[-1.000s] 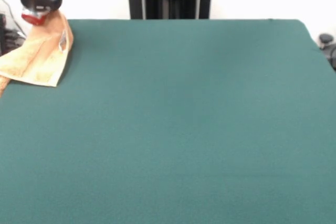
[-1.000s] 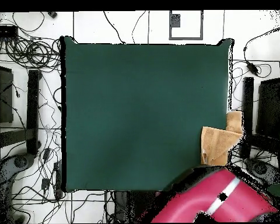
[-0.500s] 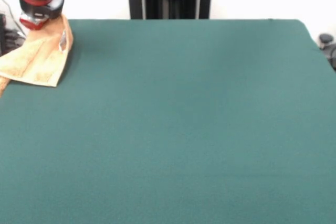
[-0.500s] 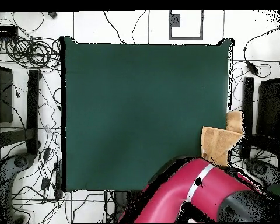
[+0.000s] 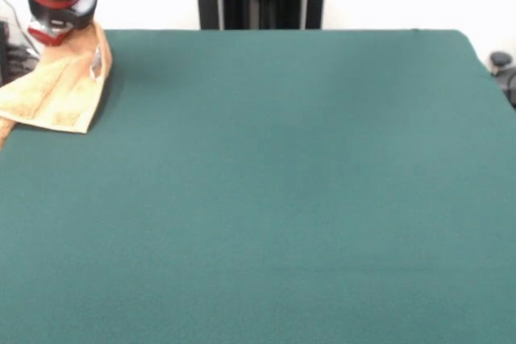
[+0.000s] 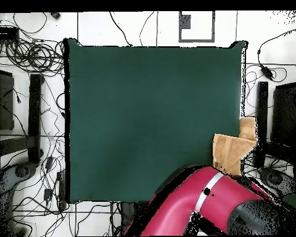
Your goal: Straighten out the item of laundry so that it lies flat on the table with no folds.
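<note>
towel [image 5: 58, 86] folded, upper left of frame, partly over table [image 5: 282, 183] edge | gripper [image 5: 53, 31] on its top corner, grip cannot be told | rest of felt open

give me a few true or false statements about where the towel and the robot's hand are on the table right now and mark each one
1. The towel lies at the table's centre. False: it sits at a corner, partly over the edge.
2. The hand is at the towel's top. True.
3. The towel lies flat, without folds. False: it is folded and bunched.
4. Most of the green table is bare. True.
5. Two towels are present. False: only one.
</note>
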Available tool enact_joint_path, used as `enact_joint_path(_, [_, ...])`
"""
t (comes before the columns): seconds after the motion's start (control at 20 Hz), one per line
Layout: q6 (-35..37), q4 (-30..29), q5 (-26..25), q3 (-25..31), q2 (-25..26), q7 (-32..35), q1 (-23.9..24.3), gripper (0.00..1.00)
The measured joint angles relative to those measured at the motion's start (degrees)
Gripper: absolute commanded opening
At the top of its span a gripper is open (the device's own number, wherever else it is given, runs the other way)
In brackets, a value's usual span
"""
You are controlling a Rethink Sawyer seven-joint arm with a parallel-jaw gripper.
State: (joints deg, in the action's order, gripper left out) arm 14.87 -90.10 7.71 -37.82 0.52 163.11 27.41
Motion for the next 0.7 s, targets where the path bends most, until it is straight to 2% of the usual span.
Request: enact_joint_path(0.7, [0.00,0.06,0.00,-0.87,-0.03,0.00,0.00,1.00])
